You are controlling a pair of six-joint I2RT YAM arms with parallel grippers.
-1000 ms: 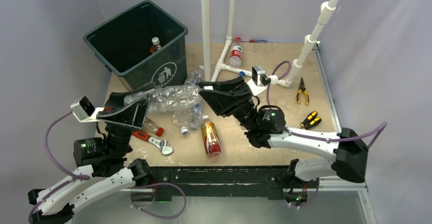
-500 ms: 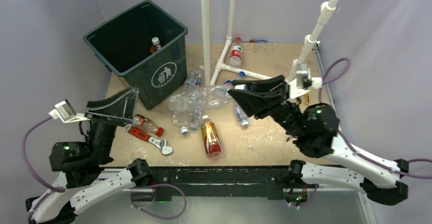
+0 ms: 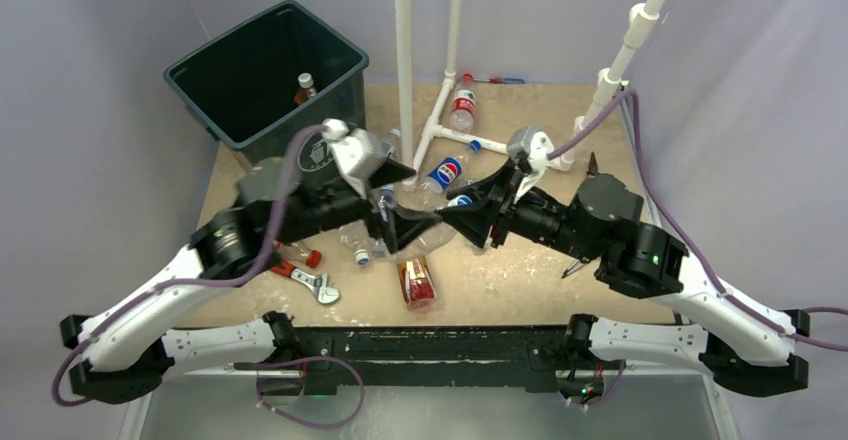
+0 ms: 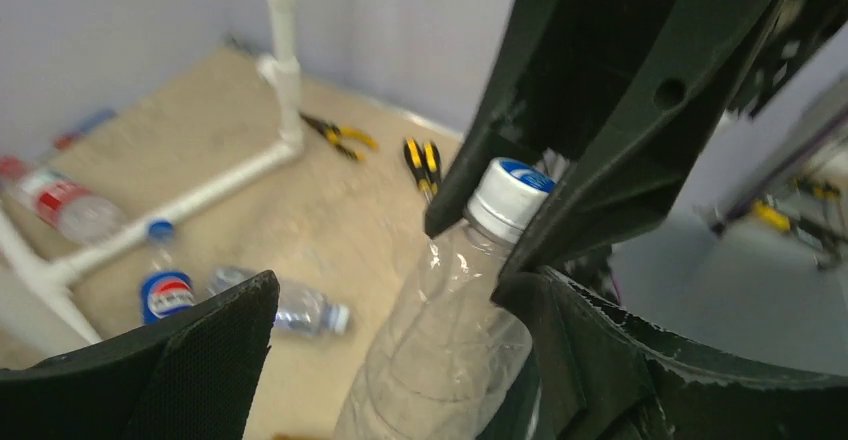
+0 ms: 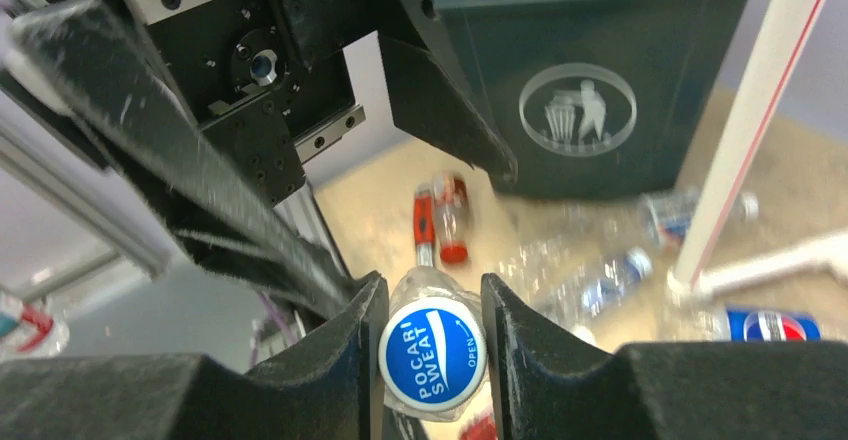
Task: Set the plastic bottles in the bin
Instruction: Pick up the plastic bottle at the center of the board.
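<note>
Both arms have swung inward since the earlier frame and meet over the middle of the surface (image 3: 500,285). The right end effector (image 3: 452,222) is closed on the neck of a clear bottle (image 4: 450,340), pinching just under its blue-and-white cap. The left end effector (image 3: 395,210) is spread wide around that bottle's body, one finger well clear of it. The bin (image 3: 250,80) sits at the far left corner with an amber bottle (image 3: 304,88) inside. A Pepsi bottle (image 3: 447,171) lies mid-surface.

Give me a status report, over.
Right gripper shut on clear bottle at the neck. Left gripper open, straddling its body. Bin holds one amber bottle. Left arm lies between.
</note>
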